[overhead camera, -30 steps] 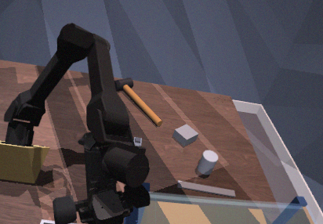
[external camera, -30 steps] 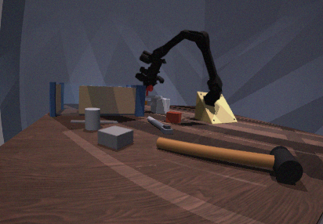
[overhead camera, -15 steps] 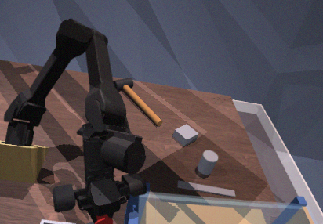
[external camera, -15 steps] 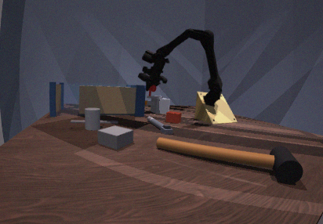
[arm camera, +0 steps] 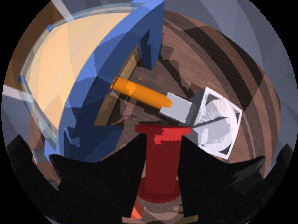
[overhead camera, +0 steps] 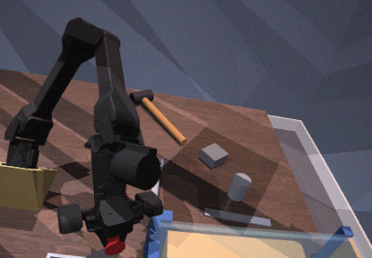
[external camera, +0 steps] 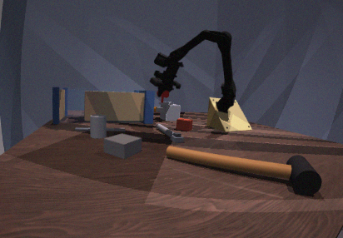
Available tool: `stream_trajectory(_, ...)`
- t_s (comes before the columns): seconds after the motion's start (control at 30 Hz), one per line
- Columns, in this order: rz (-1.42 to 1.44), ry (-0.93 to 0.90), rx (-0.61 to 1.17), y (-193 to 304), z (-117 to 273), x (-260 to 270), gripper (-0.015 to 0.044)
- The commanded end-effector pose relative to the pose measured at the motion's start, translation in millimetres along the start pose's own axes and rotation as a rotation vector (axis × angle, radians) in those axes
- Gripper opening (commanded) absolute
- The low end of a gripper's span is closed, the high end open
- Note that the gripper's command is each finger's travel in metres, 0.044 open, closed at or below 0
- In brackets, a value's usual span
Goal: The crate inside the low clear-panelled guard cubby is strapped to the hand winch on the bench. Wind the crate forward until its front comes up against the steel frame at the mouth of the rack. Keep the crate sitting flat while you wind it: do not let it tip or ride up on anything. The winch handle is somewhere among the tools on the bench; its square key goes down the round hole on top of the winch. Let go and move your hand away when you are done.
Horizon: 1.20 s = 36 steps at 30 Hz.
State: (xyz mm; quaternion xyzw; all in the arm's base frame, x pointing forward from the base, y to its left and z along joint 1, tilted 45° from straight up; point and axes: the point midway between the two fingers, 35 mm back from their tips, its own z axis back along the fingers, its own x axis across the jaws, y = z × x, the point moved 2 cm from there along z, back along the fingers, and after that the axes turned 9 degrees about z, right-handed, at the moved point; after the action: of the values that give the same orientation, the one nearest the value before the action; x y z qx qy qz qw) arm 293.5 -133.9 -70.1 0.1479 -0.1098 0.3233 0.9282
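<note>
My gripper [overhead camera: 111, 235] [external camera: 165, 90] [arm camera: 160, 135] is shut on a red flanged handle [overhead camera: 115, 246] [external camera: 165, 95] [arm camera: 163, 167], held upright above the bench. The pale winch [external camera: 172, 112] [arm camera: 216, 119] stands just below and beside it, with a round face in a square white housing. An orange rod-like part [arm camera: 142, 94] runs from its grey block towards the cubby. The low cubby has a blue frame [external camera: 149, 107] [arm camera: 95, 90] and clear panels; a tan surface [overhead camera: 233, 245] [external camera: 115, 106] [arm camera: 70, 65] shows through. Whether this is the crate is unclear. The handle's lower end is visible in the wrist view.
A hammer [overhead camera: 162, 119] [external camera: 231, 161], a grey block [overhead camera: 213, 155] [external camera: 122, 146], a grey cylinder [overhead camera: 239, 187] [external camera: 98, 126] and a flat bar [overhead camera: 237, 217] lie behind the cubby. A red block [external camera: 184, 124] and a grey tool [external camera: 166, 132] lie near the yellow stand [overhead camera: 12, 185] [external camera: 227, 114].
</note>
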Motion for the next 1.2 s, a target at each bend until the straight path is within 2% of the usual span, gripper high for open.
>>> stream_trajectory(0.0, -0.013, -0.001, 0.028, 16, 5, -3, 0.0000)
stream_trajectory(1.17, -0.015, 0.002, 0.030, 59, 23, -33, 0.0000)
